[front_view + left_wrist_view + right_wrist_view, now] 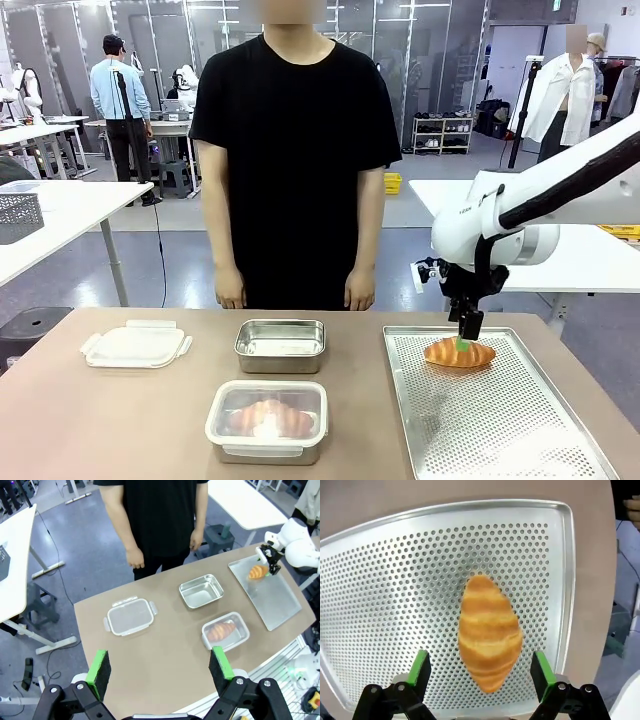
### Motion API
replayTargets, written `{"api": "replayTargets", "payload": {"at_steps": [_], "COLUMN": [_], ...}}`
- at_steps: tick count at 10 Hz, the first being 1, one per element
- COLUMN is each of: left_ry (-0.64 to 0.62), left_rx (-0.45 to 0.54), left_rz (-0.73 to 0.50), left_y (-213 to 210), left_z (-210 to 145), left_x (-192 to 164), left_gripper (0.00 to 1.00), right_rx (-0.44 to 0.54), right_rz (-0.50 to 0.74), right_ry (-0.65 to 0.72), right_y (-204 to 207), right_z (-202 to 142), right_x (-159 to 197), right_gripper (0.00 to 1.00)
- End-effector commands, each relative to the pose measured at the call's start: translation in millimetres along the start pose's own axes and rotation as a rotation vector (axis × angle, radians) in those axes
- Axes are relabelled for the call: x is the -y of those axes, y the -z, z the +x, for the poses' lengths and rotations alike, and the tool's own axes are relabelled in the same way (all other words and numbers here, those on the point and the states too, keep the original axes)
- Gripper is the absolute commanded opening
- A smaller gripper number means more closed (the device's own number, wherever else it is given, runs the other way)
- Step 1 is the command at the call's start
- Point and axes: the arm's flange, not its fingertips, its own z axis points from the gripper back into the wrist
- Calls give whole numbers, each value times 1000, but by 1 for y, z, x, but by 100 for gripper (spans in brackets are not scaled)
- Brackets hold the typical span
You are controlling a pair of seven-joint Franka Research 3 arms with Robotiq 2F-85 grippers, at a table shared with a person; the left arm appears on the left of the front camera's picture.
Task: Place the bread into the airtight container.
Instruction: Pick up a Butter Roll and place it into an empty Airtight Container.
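1. Bread [459,353]: a croissant on the perforated tray [500,430], close to the tray's far edge. The tray sits at the right end of the table [120,420].
2. Orientation: in the front view the long axis runs left to right, parallel to the tray's far edge, with a tapered tip at each end. In the right wrist view the bread [489,632] runs up the picture, in line with the fingers and across the gap between them.
3. Right gripper [464,342]: directly over the bread's middle, jaws at full spread, nothing held. The right wrist view shows the gripper [481,662] with a green pad either side of the bread's near half and bare tray [380,580] showing in both gaps. The front view shows one pad low against the bread's top; contact cannot be judged there.
4. Left gripper [159,660]: high above the table's near edge, jaws wide, empty.
5. Container [222,440]: steel, with its clear lid on, at the near middle of the table, with a second croissant [268,418] inside lying left to right.
6. Steel pan [280,362]: just beyond the container, empty. Lid [135,346]: toward the left end.
7. The left wrist view alone shows the bread [258,572], right gripper [272,565], tray [280,600], container [243,636], pan [201,591] and lid [129,616] together from above.
8. Person: at the far edge, hands [230,292] hanging.
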Motion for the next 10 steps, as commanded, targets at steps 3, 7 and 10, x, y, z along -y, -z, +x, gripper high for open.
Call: {"api": "replayTargets", "payload": {"at_steps": [3,7,10], "left_ry": [9,9,9], "left_rx": [-1,-1,-1], "left_rz": [5,5,5], "left_y": [-2,-2,-2], "left_z": [1,1,1], "left_x": [0,0,0], "left_gripper": [100,100,100], "right_rx": [17,-8,-40], "right_rz": [28,58,44], "right_ry": [-32,-34,-14], "right_y": [20,36,55], "right_z": [-7,-5,-10], "right_x": [14,20,21], "right_gripper": [100,100,100]}}
